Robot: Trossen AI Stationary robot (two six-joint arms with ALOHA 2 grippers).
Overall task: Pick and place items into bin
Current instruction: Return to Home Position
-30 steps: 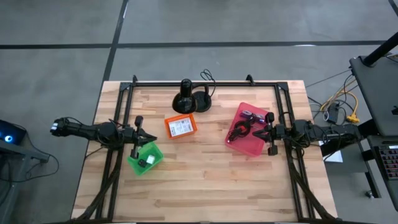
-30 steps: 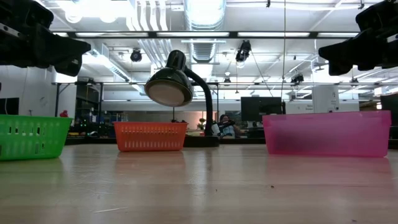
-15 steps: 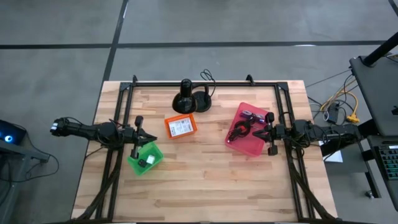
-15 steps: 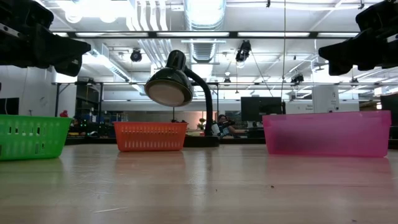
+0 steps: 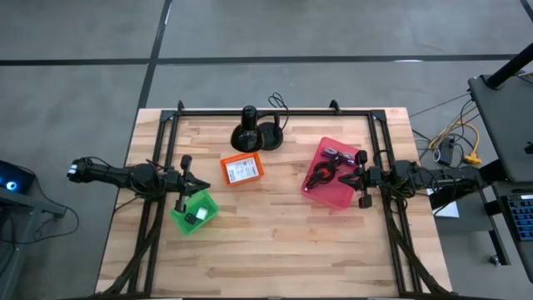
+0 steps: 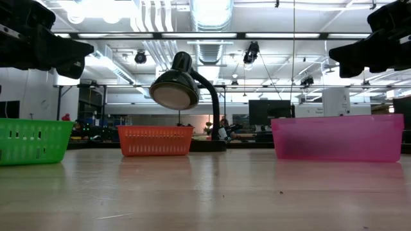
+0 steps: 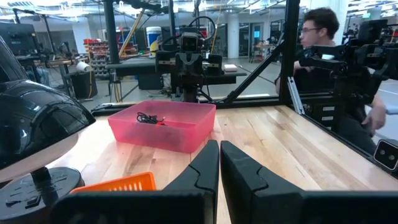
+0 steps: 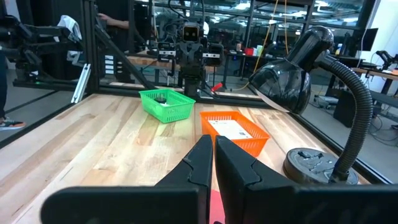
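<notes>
Three bins stand on the wooden table: a green one [image 5: 196,211] at the left, an orange one [image 5: 242,168] in the middle and a pink one [image 5: 333,173] at the right. The pink bin holds a black coiled cable and a purple strap [image 5: 326,167]. A white printed card [image 5: 242,171] lies in the orange bin, and small pieces [image 5: 200,216] lie in the green bin. My left gripper [image 5: 202,184] hovers level and shut above the green bin's far edge. My right gripper [image 5: 343,176] hovers level and shut above the pink bin. Both are empty, with fingers together in the wrist views [image 7: 219,155] [image 8: 213,149].
A black desk lamp [image 5: 250,133] with a round base and cord stands at the far middle, its shade above the orange bin [image 6: 155,140] in the low view. A black frame rims the table [image 5: 275,111]. Bare wood lies along the near half [image 5: 275,250]. A person [image 7: 323,37] sits beyond the right side.
</notes>
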